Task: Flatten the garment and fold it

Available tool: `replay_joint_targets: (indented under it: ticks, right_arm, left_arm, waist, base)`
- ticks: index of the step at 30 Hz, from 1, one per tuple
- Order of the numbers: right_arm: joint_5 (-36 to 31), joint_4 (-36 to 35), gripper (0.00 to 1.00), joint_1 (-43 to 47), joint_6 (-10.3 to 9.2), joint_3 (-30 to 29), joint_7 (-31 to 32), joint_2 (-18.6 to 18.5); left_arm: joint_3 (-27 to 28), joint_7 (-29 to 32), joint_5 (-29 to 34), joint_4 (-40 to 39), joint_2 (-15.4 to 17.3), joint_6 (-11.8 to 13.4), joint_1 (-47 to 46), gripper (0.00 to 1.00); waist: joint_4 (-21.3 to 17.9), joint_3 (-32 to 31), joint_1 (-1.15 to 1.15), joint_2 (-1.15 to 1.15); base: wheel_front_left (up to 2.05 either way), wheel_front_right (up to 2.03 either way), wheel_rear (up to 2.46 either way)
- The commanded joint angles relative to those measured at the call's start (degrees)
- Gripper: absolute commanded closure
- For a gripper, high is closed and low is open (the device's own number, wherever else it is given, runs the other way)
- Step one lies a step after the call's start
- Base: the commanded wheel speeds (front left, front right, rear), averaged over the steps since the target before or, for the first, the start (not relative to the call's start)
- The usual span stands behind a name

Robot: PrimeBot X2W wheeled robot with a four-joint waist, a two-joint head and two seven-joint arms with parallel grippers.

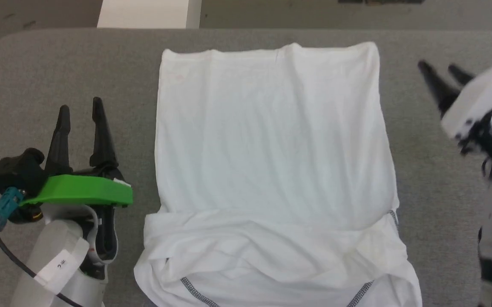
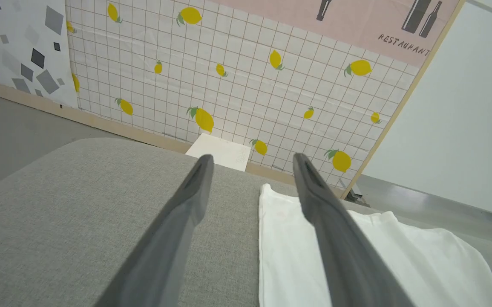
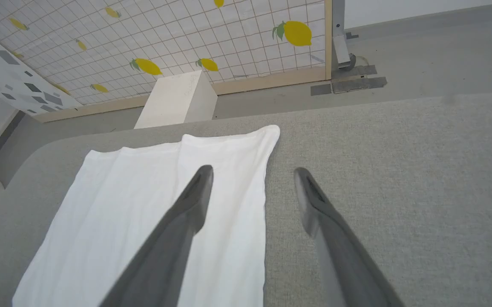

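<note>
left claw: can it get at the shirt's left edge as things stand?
Probably yes. The left claw sits open just beside the shirt, and what lies between them is bare grey tabletop.

1. The garment (image 1: pixel 271 140) lies on the middle of the desk (image 1: pixel 58 64), running from near its far edge toward the robot.
2. The left end effector (image 1: pixel 79 106) is left of the garment, over bare desk.
3. The right end effector (image 1: pixel 441 68) is right of the garment, nearer the far edge.
4. A box (image 1: pixel 148 13) stands behind the desk's far edge, toward the left.
5. A wall panel (image 2: pixel 228 64) stands behind the box.
</note>
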Motion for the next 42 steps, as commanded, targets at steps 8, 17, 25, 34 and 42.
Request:
replay_joint_targets:
  ticks: [8,17,25,34,42]
  right_arm:
    - [-14.0,12.3,0.0,-22.1,-0.09,3.9,12.7,-6.1]
    - [-19.6,18.4,0.0,-29.5,-0.09,8.0,20.9,-7.7]
    - [-17.8,19.8,0.0,-29.3,-0.09,13.0,25.7,-9.6]
    - [-16.0,16.2,1.0,-29.9,-0.09,14.2,28.8,-11.2]
    - [-13.5,13.5,1.0,-31.2,-0.09,17.8,27.7,-10.7]
  left_arm:
    - [-0.7,-0.3,4.0,-4.0,-2.0,-0.8,-3.7,0.0]
    - [-1.5,-0.3,5.8,-5.5,-3.3,-1.4,-5.4,0.0]
    - [-1.3,-0.3,6.1,-5.5,-3.5,-1.9,-5.3,0.0]
    - [-2.3,10.5,4.1,-4.5,0.6,-4.6,-15.4,0.0]
    - [-5.5,37.9,-0.1,4.5,5.4,-5.3,-35.6,0.0]
  waist:
    - [6.1,14.2,0.0,0.0]
    - [8.6,19.6,0.0,0.0]
    - [8.5,20.2,0.0,0.0]
    - [7.2,19.6,0.0,0.0]
    - [4.3,20.7,0.0,0.0]
  base:
    - [0.0,0.0,0.0]
    - [0.0,0.0,0.0]
    - [0.0,0.0,0.0]
    - [0.0,0.0,0.0]
    - [0.0,0.0,0.0]
